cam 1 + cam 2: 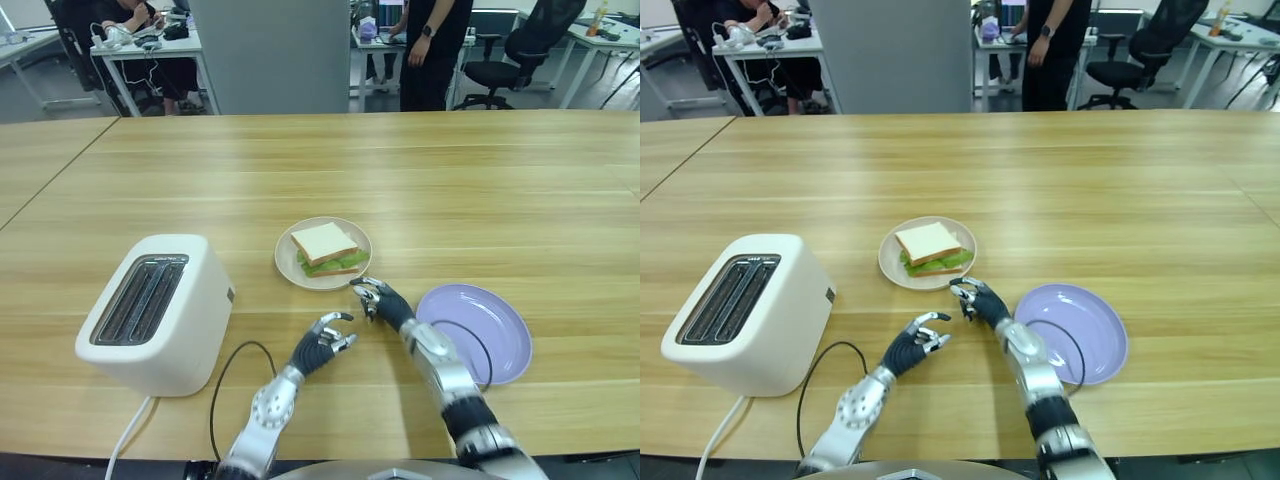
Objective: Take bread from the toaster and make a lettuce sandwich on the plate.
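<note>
A sandwich (325, 249) of two white bread slices with green lettuce between them lies on a small beige plate (287, 262) at the table's middle. The white toaster (158, 310) stands at the near left, and its slots look empty. My right hand (381, 300) hovers just below the plate's near rim, fingers loosely curled, holding nothing. My left hand (322, 341) is lower and to the left, over bare table, also loosely curled with nothing in it.
An empty purple plate (497, 325) lies at the near right, beside my right forearm. A black cable (226, 372) loops over the table near my left arm. Desks, chairs and people are beyond the table's far edge.
</note>
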Controlling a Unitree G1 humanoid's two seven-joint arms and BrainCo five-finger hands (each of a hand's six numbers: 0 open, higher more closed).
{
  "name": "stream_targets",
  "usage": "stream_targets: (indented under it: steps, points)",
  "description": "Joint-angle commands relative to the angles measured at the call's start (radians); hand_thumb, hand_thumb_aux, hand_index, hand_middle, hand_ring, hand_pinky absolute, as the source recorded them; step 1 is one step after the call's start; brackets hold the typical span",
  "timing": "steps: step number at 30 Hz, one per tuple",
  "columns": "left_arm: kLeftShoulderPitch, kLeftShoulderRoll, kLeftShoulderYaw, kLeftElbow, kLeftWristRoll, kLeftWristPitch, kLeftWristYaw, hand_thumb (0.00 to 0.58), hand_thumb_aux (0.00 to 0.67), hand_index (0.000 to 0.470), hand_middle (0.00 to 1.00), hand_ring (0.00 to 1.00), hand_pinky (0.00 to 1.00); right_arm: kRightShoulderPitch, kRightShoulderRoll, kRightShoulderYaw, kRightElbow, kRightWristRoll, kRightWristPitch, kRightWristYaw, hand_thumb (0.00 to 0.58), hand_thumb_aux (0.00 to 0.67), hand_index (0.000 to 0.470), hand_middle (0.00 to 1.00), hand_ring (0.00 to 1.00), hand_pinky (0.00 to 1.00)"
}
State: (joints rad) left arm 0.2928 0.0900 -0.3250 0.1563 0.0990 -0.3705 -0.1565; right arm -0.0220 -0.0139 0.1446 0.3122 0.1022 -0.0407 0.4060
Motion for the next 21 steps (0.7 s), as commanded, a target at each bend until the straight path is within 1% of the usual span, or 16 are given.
stream_targets:
  steps: [1,2,4,6,8,15,21]
  points:
    - [0.104,-0.020,-0.015,-0.236,-0.074,-0.003,-0.008,0.000,0.000,0.000,0.23,0.23,0.23,0.162,-0.042,0.011,-0.282,0.077,0.079,0.051,0.000,0.000,0.000,0.00,0.00,0.00]
    - [0.127,-0.029,-0.013,-0.284,-0.094,-0.013,-0.002,0.000,0.000,0.000,0.14,0.14,0.14,0.200,-0.053,0.015,-0.343,0.083,0.076,0.054,0.000,0.000,0.000,0.00,0.00,0.00]
    - [0.153,-0.049,-0.001,-0.353,-0.109,-0.018,0.018,0.000,0.000,0.000,0.06,0.06,0.06,0.250,-0.066,0.013,-0.433,0.083,0.050,0.045,0.000,0.000,0.000,0.00,0.00,0.00]
    - [0.157,-0.068,0.010,-0.395,-0.112,-0.012,0.036,0.000,0.000,0.000,0.05,0.05,0.05,0.277,-0.077,0.016,-0.485,0.057,-0.004,0.029,0.000,0.000,0.000,0.00,0.00,0.00]
    - [0.148,-0.086,0.028,-0.410,-0.108,-0.014,0.058,0.000,0.000,0.000,0.05,0.05,0.05,0.282,-0.080,0.015,-0.503,0.044,-0.035,0.015,0.000,0.000,0.000,0.00,0.00,0.00]
    - [0.105,-0.117,0.081,-0.412,-0.067,-0.012,0.122,0.000,0.000,0.000,0.00,0.00,0.00,0.238,-0.102,-0.021,-0.426,-0.006,-0.125,-0.042,0.000,0.000,0.000,0.00,0.00,0.00]
    - [0.091,-0.092,0.121,-0.380,0.075,-0.027,0.188,0.000,0.000,0.000,0.00,0.00,0.00,0.267,-0.149,-0.030,-0.448,-0.135,-0.236,-0.116,0.000,0.000,0.000,0.00,0.00,0.00]
